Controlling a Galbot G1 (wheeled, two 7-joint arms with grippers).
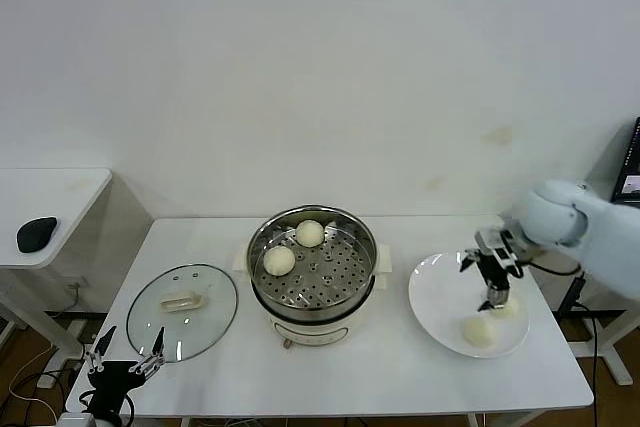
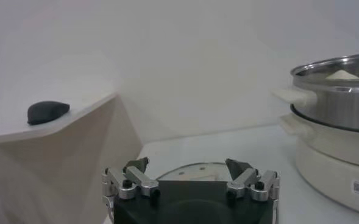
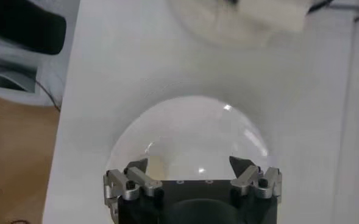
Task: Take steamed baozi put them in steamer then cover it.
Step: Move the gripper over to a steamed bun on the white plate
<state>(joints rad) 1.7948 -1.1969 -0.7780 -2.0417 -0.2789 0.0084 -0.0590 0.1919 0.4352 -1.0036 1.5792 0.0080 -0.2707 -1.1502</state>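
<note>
Baozi: two in steamer (image 1: 312,265), two (image 1: 479,331) left on plate (image 1: 435,297) beneath open, empty right gripper (image 1: 494,299); glass lid (image 1: 183,311) not yet placed; left gripper (image 1: 125,360) open, parked by table edge.

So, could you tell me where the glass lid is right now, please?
In the head view, the glass lid lies flat on the table's left side, beside the steamer, with the open left hand just in front of it.
</note>
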